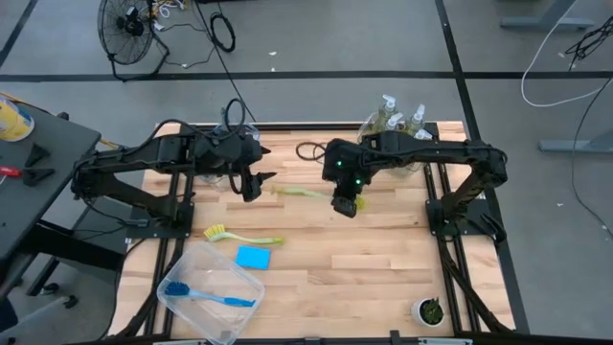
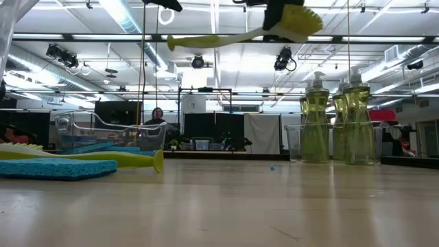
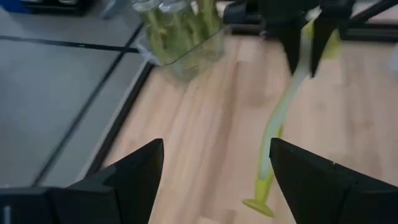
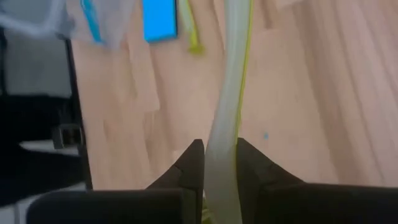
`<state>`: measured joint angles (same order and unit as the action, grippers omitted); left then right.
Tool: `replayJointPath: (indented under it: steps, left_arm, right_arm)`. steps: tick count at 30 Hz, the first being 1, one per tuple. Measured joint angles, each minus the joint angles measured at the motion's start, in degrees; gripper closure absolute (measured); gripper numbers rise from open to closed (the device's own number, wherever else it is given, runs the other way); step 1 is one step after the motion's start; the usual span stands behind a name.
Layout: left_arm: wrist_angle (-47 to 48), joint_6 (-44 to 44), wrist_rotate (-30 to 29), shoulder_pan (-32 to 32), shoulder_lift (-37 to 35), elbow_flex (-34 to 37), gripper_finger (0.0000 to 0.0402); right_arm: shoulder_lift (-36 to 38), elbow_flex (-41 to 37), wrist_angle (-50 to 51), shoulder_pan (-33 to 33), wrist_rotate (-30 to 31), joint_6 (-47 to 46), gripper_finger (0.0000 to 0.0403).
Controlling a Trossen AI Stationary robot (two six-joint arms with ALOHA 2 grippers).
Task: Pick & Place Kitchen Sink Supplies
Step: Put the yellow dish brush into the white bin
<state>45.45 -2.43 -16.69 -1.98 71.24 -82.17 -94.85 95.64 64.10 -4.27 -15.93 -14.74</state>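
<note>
The pale wooden desk (image 1: 383,259) carries everything, with both dark arms reaching over its far half. Near the front left corner lies a clear plastic bin (image 1: 182,273) holding a blue long-handled dish brush (image 1: 206,295). At the far right edge a second clear bin (image 2: 293,144) holds clear pump bottles of yellow-green soap (image 2: 316,123), standing upright. The right gripper (image 1: 345,205) hangs above the desk's middle, its jaws closed on a yellow-green long-handled dish brush (image 2: 233,38), gripped near the bristle head; the brush is lifted clear of the wood with its handle pointing toward the left gripper (image 1: 257,182), which hovers just beside the handle's tip, jaws spread wide and holding nothing. Another yellow-green dish brush (image 1: 241,236) lies flat on the desk left of centre, and a flat blue rectangular sponge (image 1: 253,257) rests just in front of it.
</note>
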Motion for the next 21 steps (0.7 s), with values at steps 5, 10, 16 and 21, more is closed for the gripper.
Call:
replayJointPath:
  steps: [5, 10, 16, 21]
  left_arm:
    - [0.5, 4.4, -4.9, 0.0, 0.8, 0.0, 0.0104]
    - [0.8, 8.4, -7.2, 0.0, 1.2, 0.0, 0.0104]
    - [0.6, 16.2, -7.9, 0.0, 1.8, 0.0, 0.0104]
    - [0.7, 24.7, -9.1, 0.0, 3.6, 0.0, 0.0104]
  right_arm:
    - [0.0, 0.0, -4.3, -3.3, -2.3, -3.5, 0.0351]
    - [0.0, 0.0, -6.5, -7.3, -6.1, -6.1, 0.0351]
    - [0.0, 0.0, -12.6, -12.5, -11.6, -9.6, 0.0351]
    - [0.0, 0.0, -17.7, -15.1, -14.3, -12.1, 0.0351]
